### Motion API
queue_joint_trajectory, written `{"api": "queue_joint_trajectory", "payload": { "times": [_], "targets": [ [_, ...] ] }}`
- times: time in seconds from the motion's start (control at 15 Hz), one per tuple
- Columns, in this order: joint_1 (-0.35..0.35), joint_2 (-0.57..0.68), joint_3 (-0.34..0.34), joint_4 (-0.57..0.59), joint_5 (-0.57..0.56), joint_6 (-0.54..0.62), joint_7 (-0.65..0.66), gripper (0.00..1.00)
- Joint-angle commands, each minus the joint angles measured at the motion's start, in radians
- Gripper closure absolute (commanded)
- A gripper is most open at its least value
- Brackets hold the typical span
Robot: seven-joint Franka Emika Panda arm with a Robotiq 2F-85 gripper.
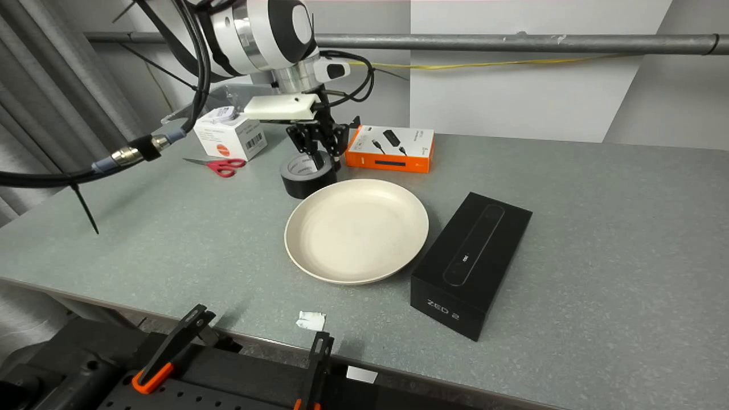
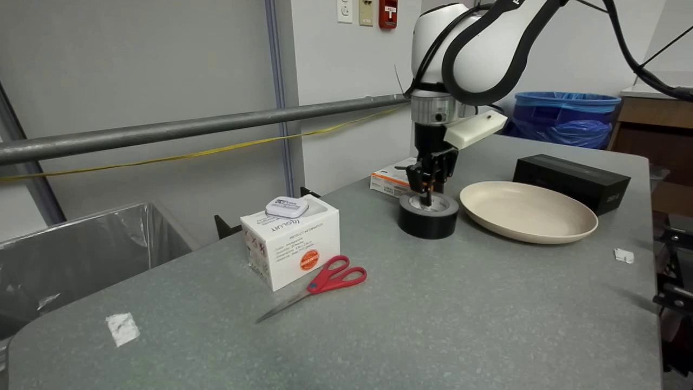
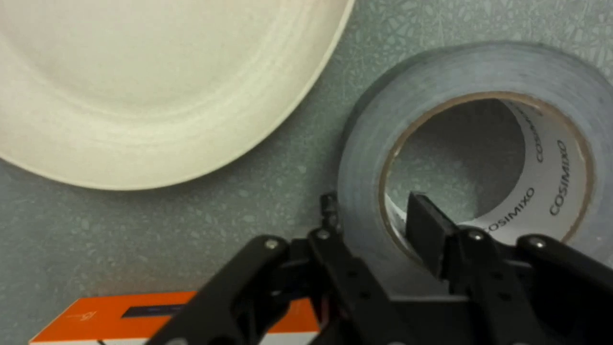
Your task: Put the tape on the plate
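Note:
The tape, a dark roll with a grey top face and a white core, lies flat on the table. It also shows in an exterior view and in the wrist view. The large cream plate stands close beside it, also seen in an exterior view and the wrist view. My gripper straddles the tape's wall, one finger inside the hole and one outside. The outer fingertip is partly hidden by the tape. Whether both fingers press on the wall cannot be told.
An orange-white box stands just behind the gripper. A long black box is beside the plate. A white box and red scissors lie near the tape. A pipe runs along the wall.

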Motion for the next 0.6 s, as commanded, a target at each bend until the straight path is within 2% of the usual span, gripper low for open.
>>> {"api": "queue_joint_trajectory", "payload": {
  "times": [0.0, 0.2, 0.53],
  "targets": [
    [-0.022, 0.069, 0.019, 0.084, 0.035, 0.014, -0.028, 0.88],
    [-0.021, 0.016, 0.026, 0.054, 0.055, -0.024, -0.033, 0.96],
    [-0.039, -0.225, 0.010, -0.154, 0.036, 0.016, -0.080, 0.93]
  ]
}}
